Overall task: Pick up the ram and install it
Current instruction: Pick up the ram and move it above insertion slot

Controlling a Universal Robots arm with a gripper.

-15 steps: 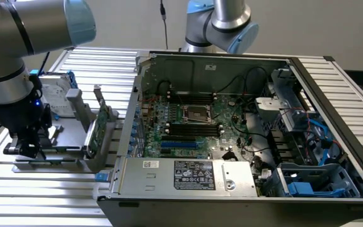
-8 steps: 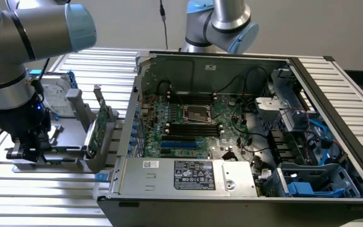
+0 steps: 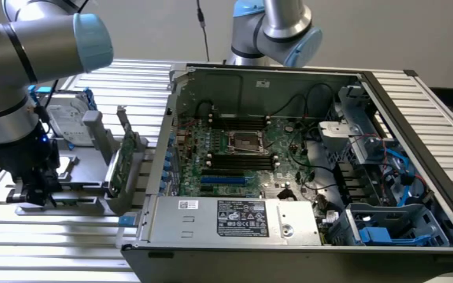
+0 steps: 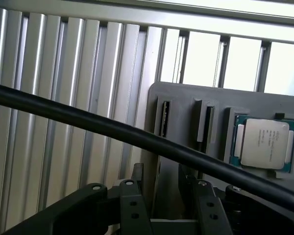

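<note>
At the exterior view's left, your silver arm with blue caps (image 3: 22,65) hangs its black end effector (image 3: 33,199) over the near left corner of a grey plastic parts holder (image 3: 81,203). In the wrist view the end effector (image 4: 161,178) has its two fingers (image 4: 136,196) partly open over a grey wall of that holder, gripping nothing. A black cable (image 4: 88,122) crosses in front.

The holder has two narrow slots. A thin strip sits edge-up in one, apparently the ram (image 4: 163,118), though too little shows to be sure. Beside the slots lies one square silver processor (image 4: 264,142).

Further right the holder carries one silver boxy hard drive (image 3: 69,127) on its far side. One green expansion card (image 3: 124,162) stands on edge just beside the open black computer case (image 3: 289,265).

Inside the case you have:
- one green motherboard (image 3: 289,171), with black memory sockets far and near of its processor socket (image 3: 242,140)
- one silver power supply (image 3: 235,221) along the near wall
- one blue drive bracket (image 3: 376,233) at the near right

Everything rests on a ribbed aluminium worktop (image 3: 53,247). A second arm (image 3: 278,29) stands at the far side before a pale grey wall (image 3: 384,29).
</note>
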